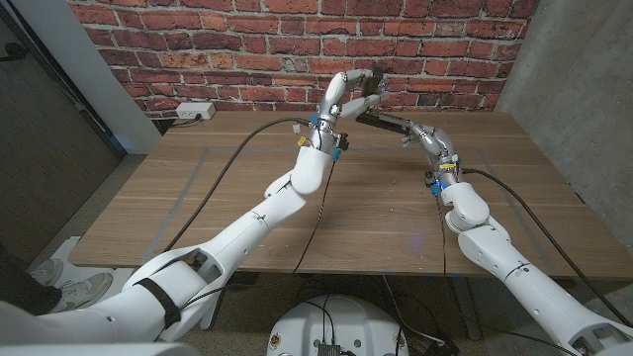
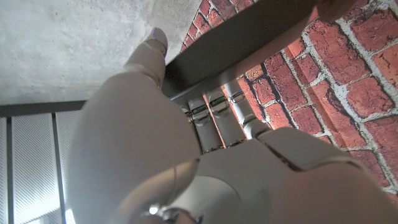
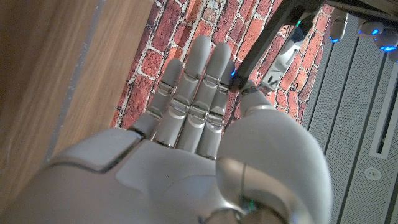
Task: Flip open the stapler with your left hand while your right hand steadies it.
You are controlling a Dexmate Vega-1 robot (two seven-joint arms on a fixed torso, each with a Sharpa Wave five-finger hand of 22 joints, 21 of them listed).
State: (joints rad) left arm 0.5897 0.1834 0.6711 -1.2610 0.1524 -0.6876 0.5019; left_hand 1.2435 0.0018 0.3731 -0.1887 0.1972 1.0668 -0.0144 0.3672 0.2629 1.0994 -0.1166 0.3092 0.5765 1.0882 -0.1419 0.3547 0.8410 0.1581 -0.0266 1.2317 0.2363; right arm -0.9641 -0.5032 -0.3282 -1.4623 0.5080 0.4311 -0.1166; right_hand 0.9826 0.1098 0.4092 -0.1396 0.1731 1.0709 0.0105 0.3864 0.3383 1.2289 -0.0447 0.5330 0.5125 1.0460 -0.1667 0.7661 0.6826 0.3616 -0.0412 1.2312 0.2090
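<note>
Here, upper centre of the head view, the left hand (image 1: 346, 96) grips the stapler's (image 1: 379, 117) raised top; the right hand (image 1: 423, 137) pinches its lower end.

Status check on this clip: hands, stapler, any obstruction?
Left hand grips the stapler's raised top, lifted off the table. Right hand holds the stapler's other end. Stapler looks hinged open between them. Nothing in the way.

A wooden table (image 1: 376, 213) with a long plank grain stretches out in front of a brick wall. At its far left corner sits a white power strip (image 1: 194, 111), and dark cables (image 1: 232, 158) trail across the tabletop.
</note>
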